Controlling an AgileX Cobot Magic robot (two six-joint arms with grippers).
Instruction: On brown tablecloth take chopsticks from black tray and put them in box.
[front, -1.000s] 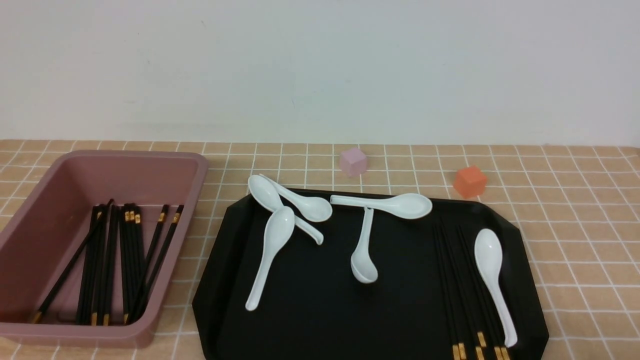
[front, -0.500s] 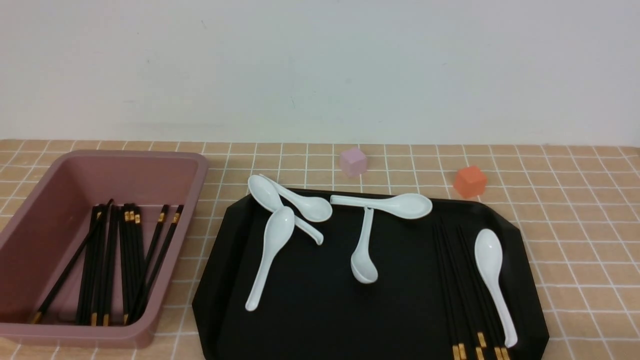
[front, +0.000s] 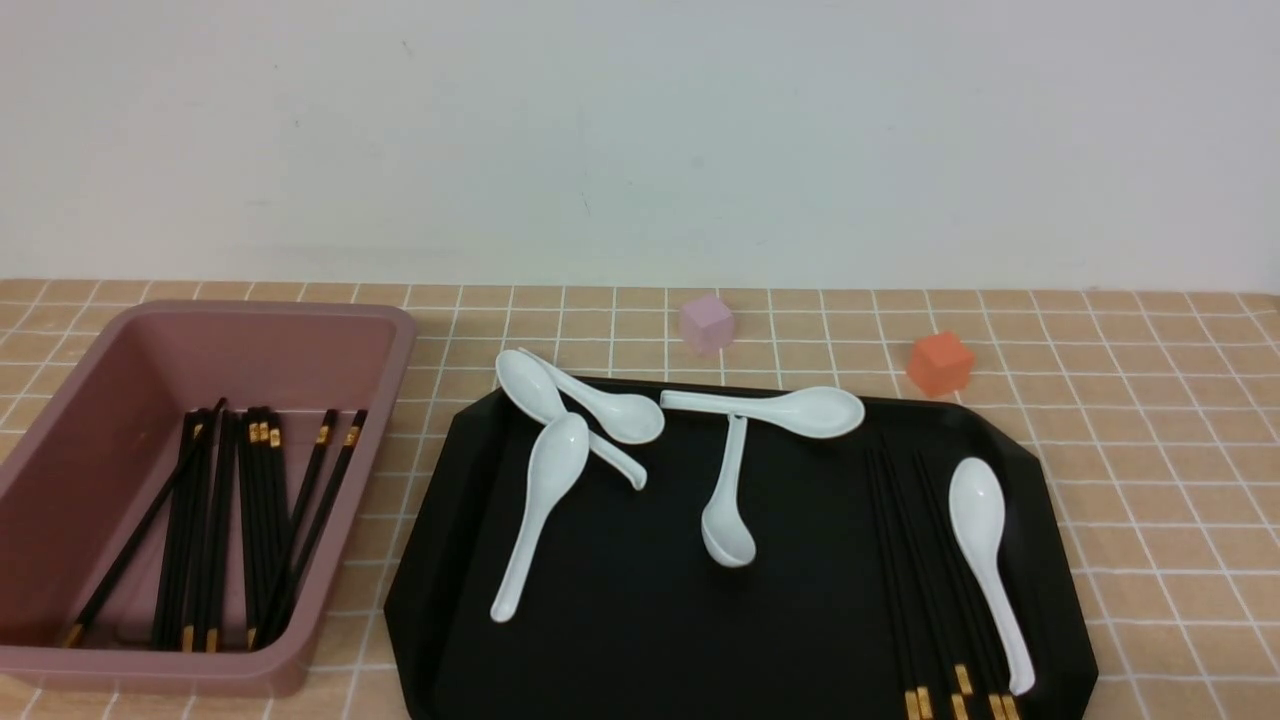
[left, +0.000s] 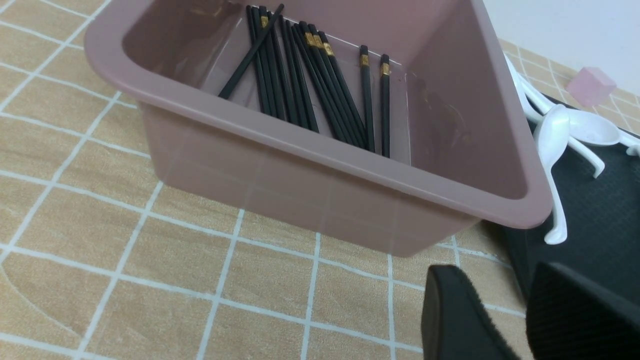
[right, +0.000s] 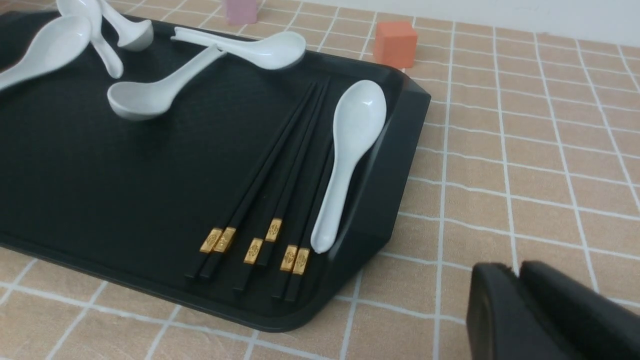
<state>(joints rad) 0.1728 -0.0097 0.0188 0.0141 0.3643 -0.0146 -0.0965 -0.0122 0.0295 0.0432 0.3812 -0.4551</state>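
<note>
So the left gripper is parted and empty, can't tell on the right gripper. Slim black chopsticks with gold bands lie in the black tray, more inside the pinkish box. Front view looks unchanged from a second ago, spoons included

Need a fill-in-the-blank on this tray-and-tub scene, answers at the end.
The black tray still to be cleared holds chopsticks and white ____.
Each chopstick lying in the tray has a small band coloured ____.
The cube farther to the robot's right is coloured ____.
The tub stands to the robot's ____ of the tray.

Missing words: spoons; gold; orange; left
</note>
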